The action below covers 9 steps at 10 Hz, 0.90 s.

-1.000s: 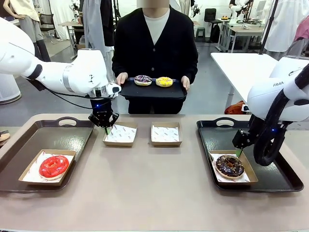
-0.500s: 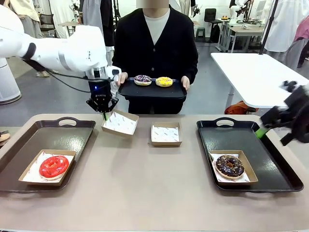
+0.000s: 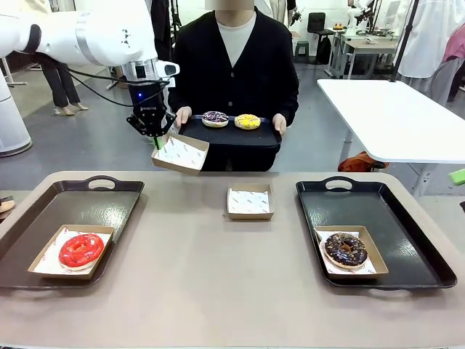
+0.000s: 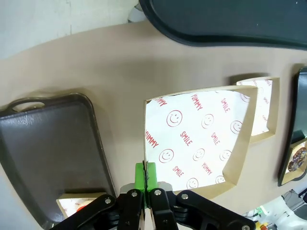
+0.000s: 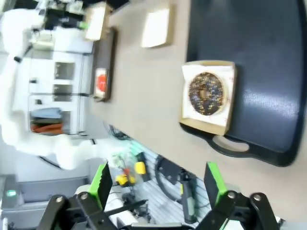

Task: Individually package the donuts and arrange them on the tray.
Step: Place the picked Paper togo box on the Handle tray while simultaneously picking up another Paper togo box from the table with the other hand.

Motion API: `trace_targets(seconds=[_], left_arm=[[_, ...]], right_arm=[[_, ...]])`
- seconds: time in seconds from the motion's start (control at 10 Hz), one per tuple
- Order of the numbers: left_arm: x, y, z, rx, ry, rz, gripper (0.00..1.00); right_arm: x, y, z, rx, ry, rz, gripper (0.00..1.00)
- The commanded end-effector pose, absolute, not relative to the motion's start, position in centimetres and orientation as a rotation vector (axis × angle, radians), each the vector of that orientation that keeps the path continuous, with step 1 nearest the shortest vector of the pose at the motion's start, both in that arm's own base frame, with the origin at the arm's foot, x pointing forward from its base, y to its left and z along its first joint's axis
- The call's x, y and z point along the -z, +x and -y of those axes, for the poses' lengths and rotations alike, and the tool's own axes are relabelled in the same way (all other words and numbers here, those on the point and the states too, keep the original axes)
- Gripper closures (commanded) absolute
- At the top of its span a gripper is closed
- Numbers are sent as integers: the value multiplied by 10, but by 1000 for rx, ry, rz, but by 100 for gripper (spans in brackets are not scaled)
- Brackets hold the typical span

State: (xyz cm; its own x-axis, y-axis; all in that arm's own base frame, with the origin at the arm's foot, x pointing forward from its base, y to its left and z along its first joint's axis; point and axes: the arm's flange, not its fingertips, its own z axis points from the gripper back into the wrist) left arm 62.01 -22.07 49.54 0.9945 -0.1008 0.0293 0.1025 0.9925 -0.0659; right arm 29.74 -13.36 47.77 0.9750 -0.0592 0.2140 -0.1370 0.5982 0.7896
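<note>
On your left, at eight o'clock on the table, the red donut (image 3: pixel 81 249) already sits boxed on the left tray (image 3: pixel 43 211). Your left gripper (image 3: pixel 155 138) is pinched tight on the rim of an empty lined box (image 3: pixel 179 153), held aloft and tilted at eleven o'clock, just beside the person's tray (image 3: pixel 232 137). Level the box and present its open face below that tray's near edge, holding the pinch firm so that the thin rim will not slip when a donut lands. The purple donut (image 3: pixel 215 119) and yellow donut (image 3: pixel 248 122) wait on that tray at twelve o'clock. A spare box (image 3: pixel 249 202) lies mid-table. At four o'clock the chocolate donut (image 3: pixel 345 249) is boxed on the right tray (image 3: pixel 363 207). Your right gripper (image 5: pixel 157 184) hangs spread wide, holding nothing. Count: four donuts, four boxes, three trays.
</note>
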Motion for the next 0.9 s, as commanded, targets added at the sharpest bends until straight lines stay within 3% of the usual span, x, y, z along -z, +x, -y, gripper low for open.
trace_targets(seconds=[0.0, 0.8], left_arm=[[-492, 634, 225, 78, -61, 11, 100], [-498, 660, 225, 27, -58, 20, 100]], right_arm=[[-471, 324, 175, -60, 1087, 183, 0], [-425, 349, 233, -16, 1297, 164, 0]])
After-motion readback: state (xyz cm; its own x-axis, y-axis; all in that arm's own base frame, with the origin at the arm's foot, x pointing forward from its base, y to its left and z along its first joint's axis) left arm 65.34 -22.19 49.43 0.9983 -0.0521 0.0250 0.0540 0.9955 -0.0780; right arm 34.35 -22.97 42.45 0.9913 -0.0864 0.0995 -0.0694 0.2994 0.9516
